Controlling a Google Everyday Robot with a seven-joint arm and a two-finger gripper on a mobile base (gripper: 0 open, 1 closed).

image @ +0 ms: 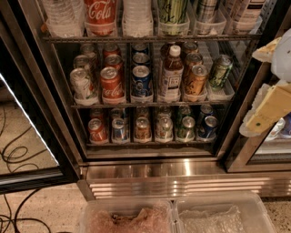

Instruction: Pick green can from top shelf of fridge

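The fridge (27,68) stands open, with wire racks of drinks. The top shelf (150,39) runs along the upper edge of the view, holding clear trays of bottles and tall cans. The green can (172,12), pale green with dark streaks, stands in a tray right of centre; its top is cut off by the view's edge. My gripper (267,79) is at the far right, in front of the fridge's right frame, lower than and to the right of the can and apart from it. Its cream fingers (272,108) are spread and empty.
A Coca-Cola bottle (101,16) and clear water bottles (136,17) stand to the left of the can. A smaller olive-green can (220,70) sits on the middle rack among soda cans. The glass door (27,150) hangs open at left. Two clear plastic bins (127,217) sit below the steel base (182,179). Cables (13,154) lie on the floor.
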